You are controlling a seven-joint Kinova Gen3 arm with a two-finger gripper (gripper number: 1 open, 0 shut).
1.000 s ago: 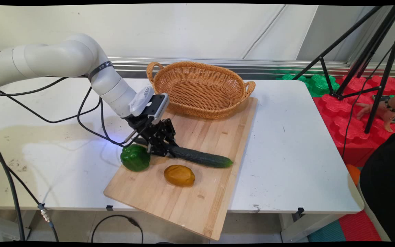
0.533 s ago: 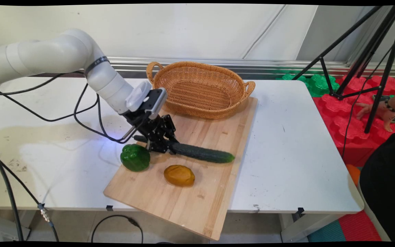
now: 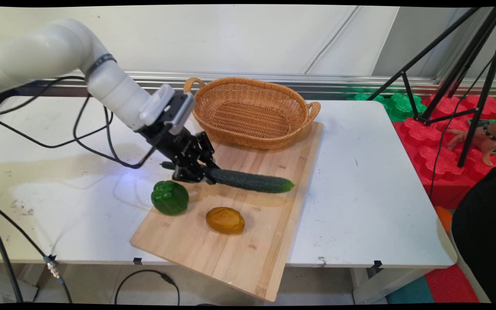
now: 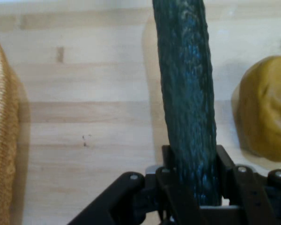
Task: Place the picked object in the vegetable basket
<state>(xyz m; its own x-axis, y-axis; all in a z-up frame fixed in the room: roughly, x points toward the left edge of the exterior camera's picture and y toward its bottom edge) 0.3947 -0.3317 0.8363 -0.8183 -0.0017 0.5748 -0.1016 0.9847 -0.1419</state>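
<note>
- Cucumber [image 3: 248, 181]: had risen off the cutting board [image 3: 248, 241] since the earlier frames, when it lay flat; it hung roughly level above its shadow, carried up and leftward with the arm.
- Gripper [image 3: 198, 173]: fingers were clamped on the cucumber's stem end, so the long free end stuck out unsupported toward the right.
- Green bell pepper [image 3: 170, 197]: sat at the board's left edge, apparently untouched.
- Yellow-brown fruit [image 3: 225, 220], possibly a mango: lay on the board nearer the camera.
- Wicker basket [image 3: 252, 88]: stood at the board's far end.
</note>
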